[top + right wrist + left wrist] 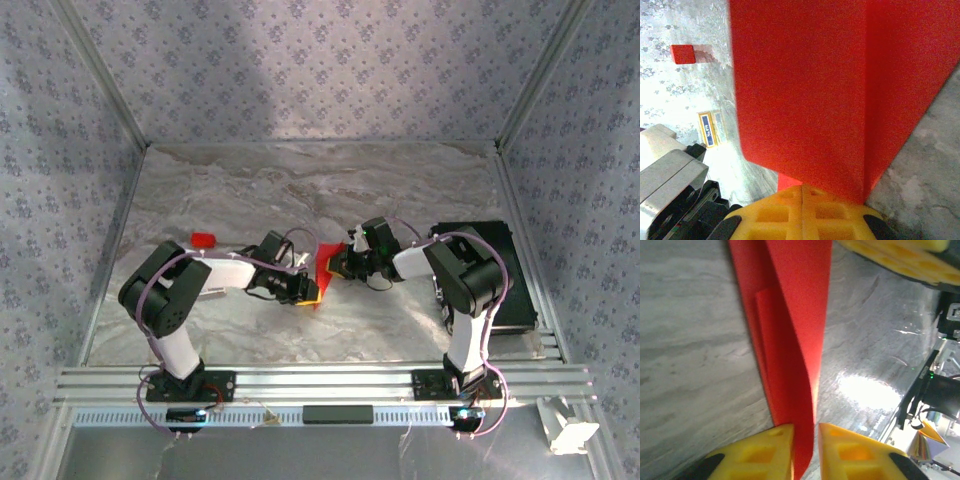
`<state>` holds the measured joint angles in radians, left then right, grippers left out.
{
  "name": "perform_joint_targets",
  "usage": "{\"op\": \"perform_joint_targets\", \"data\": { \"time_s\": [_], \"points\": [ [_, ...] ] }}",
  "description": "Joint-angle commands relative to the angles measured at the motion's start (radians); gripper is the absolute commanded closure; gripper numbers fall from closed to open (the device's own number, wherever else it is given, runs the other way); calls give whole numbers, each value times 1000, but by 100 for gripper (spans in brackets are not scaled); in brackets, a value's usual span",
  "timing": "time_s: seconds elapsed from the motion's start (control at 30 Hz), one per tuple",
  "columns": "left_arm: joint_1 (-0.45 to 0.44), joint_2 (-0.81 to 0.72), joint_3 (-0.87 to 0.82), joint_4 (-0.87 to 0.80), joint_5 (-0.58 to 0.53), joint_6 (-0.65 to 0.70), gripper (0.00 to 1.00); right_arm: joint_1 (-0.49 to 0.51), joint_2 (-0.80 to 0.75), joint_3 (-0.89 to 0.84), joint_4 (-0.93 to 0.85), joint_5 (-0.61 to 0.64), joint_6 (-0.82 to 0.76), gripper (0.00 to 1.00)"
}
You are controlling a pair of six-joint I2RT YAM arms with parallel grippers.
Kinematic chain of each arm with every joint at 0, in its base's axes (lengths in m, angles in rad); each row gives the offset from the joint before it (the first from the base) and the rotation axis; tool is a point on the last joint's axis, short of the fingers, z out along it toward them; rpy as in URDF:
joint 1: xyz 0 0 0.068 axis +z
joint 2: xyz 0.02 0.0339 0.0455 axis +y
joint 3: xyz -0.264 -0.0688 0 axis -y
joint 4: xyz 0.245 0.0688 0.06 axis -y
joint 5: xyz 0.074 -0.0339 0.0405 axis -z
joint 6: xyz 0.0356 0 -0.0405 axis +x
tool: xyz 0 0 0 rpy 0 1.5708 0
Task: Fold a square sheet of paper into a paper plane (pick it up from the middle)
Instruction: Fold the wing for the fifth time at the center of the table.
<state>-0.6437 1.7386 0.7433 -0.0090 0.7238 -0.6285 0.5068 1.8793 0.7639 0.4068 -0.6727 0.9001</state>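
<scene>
From above, both arms reach to mid-table, where the square sheet of paper (325,258), partly folded, sits between the left gripper (306,290) and the right gripper (338,266). In the left wrist view the sheet runs up through narrowly parted yellow jaws; I cannot tell whether they pinch it. In the right wrist view, fingers (775,215) pressed together clamp the sheet's lower edge over the marbled table (925,200).
</scene>
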Motion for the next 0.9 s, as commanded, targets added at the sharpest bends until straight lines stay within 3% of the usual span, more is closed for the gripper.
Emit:
{"op": "perform_joint_targets", "data": {
  "time_s": [0.0,0.47,0.7,0.87],
  "points": [
    [-7,10,-22,-95,-34,18,85,-7,23,-16,-112,98,-17,94],
    [-8,9,-53,-58,-6,-4,95,-7,27,-17,-110,99,-16,94],
    [-6,-40,-55,-80,-43,6,80,-7,26,-17,-112,100,-17,94],
    [-7,-54,-52,-102,-68,16,79,-7,24,-17,-112,100,-18,94]
  ]
}}
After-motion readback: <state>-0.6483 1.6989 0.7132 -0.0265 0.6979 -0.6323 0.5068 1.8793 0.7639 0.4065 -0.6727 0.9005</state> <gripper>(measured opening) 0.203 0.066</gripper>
